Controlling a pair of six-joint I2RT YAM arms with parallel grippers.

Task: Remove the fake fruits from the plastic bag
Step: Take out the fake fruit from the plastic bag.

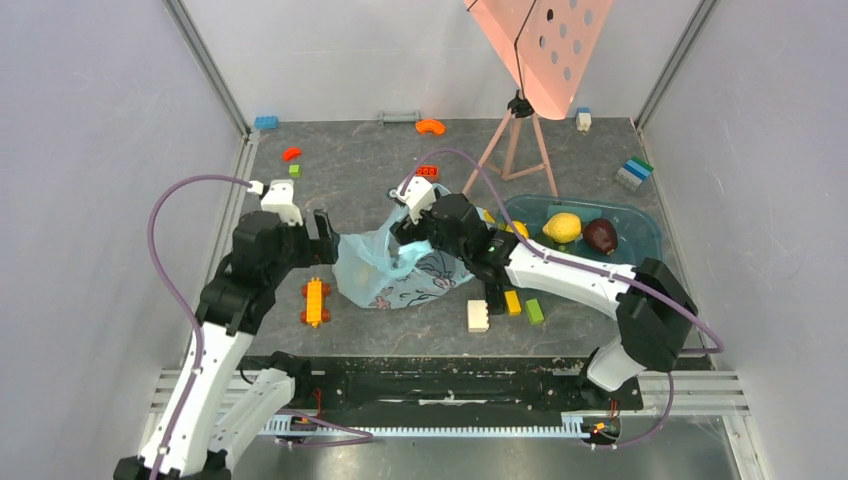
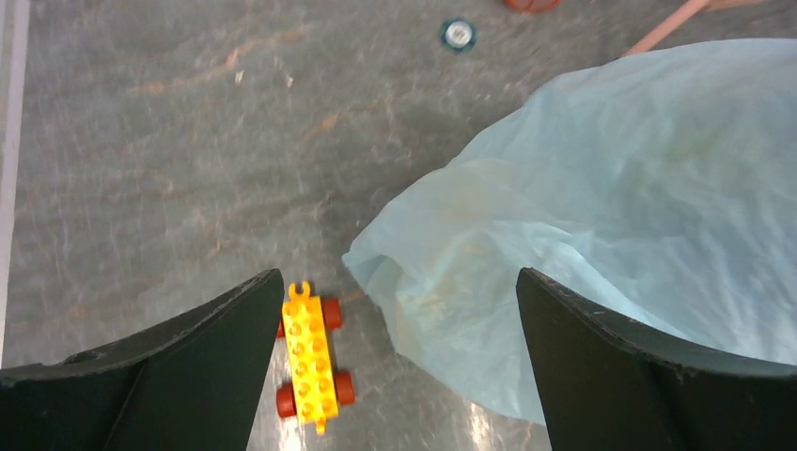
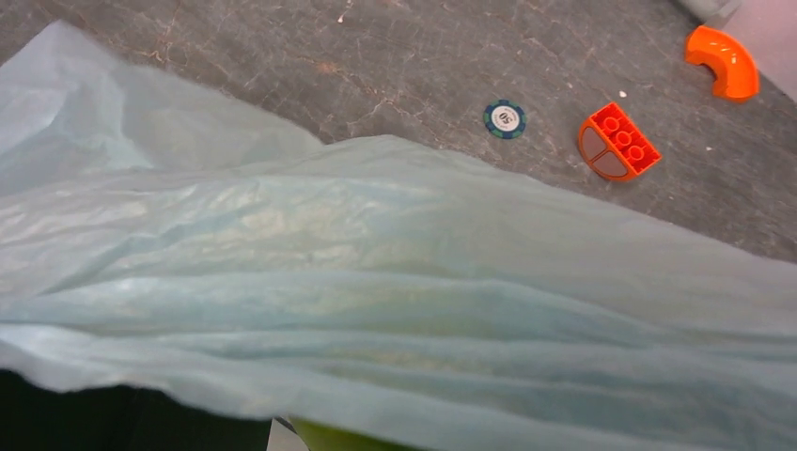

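Blue plastic bag lies loose at my released left tool; right tool hides in its folds, grip I cannot tell; unpinned, the bag may lift with my pull.

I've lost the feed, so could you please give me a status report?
Left tool open at plastic bag. Right tool against bag, grip hidden. Lemon, plum in tub.
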